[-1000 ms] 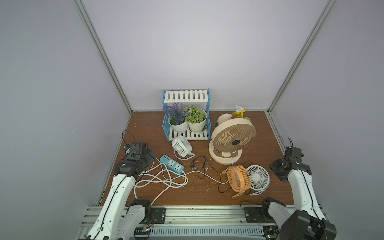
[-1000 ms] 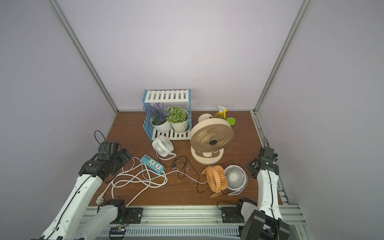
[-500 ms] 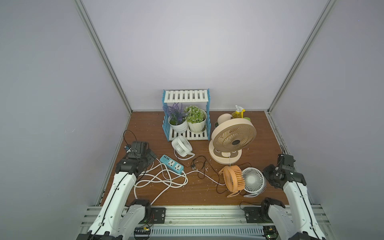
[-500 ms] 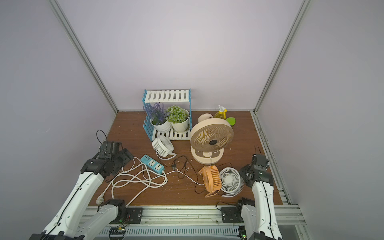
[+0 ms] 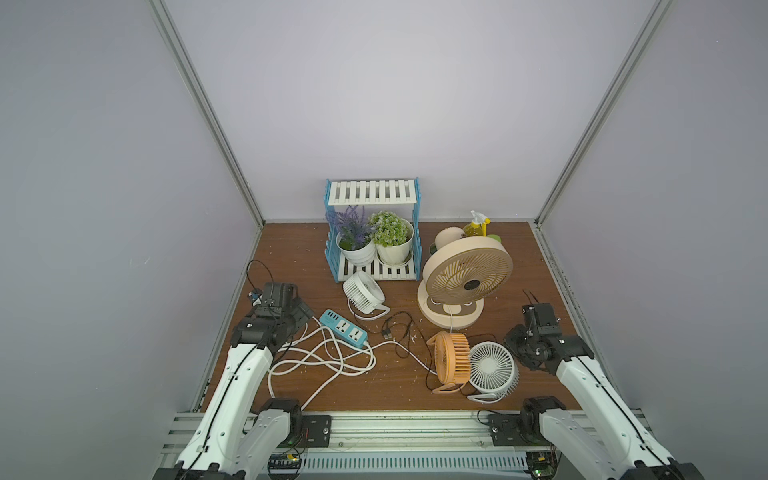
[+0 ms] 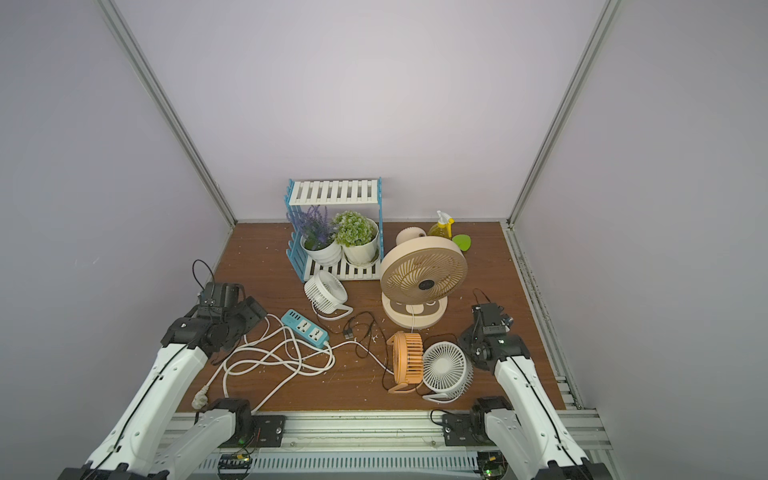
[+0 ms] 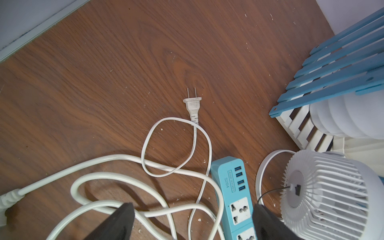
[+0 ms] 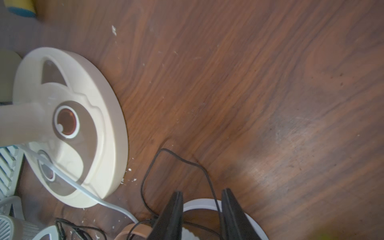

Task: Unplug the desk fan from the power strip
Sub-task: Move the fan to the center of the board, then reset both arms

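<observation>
Power strip (image 5: 344, 332): on the tabletop just beside the left claw (image 7: 192, 205), sockets look empty.
Left claw: wide open, empty.
Right claw (image 8: 200, 216): part open, holding nothing.
Risk: black cable (image 8: 176, 156) by its fingers (image 8: 172, 218) may snag, toppling the small white fan (image 5: 492, 368).

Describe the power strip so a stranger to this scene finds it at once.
Start at the blue-and-white slatted shelf at the back of the table and come forward past the small white fan before it. The power strip lies just nearer, beside loops of white cord. It is the only flat teal-blue bar here, with white socket faces and USB ports at one end.
</observation>
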{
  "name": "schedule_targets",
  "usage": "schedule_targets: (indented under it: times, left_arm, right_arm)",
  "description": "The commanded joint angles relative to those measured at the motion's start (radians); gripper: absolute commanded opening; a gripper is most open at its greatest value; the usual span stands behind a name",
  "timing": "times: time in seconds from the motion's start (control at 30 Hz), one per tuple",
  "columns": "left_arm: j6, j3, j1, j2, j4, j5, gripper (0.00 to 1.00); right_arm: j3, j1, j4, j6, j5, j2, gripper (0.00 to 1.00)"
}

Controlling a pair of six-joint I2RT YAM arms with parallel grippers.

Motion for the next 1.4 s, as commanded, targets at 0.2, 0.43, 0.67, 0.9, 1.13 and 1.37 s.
schedule_targets:
  times: [0.2,0.43,0.67,0.9,1.13,1.37]
  left_arm:
    - [0.026,-0.011,0.01,-0.019,-0.02,-0.078,0.93]
    - [0.016,-0.013,0.01,0.024,-0.014,-0.213,0.97]
    - [0.048,-0.047,0.01,0.066,0.089,-0.265,0.97]
    - [0.139,-0.087,0.011,0.141,0.27,-0.307,1.0]
    - [0.251,-0.126,0.01,0.187,0.433,-0.329,0.99]
    - [0.486,-0.234,-0.053,0.258,0.845,-0.392,0.99]
  right_arm:
    - [0.18,-0.305,0.01,-0.293,0.131,0.042,0.4]
    - [0.05,-0.312,0.627,-0.553,0.136,0.018,0.99]
    - [-0.169,-0.198,1.188,-0.852,0.155,0.117,1.0]
    - [-0.204,-0.092,1.472,-0.905,0.161,0.4,1.0]
    - [-0.295,-0.081,1.832,-0.953,0.09,0.591,1.0]
    - [-0.336,-0.077,1.961,-0.962,0.068,0.673,1.0]
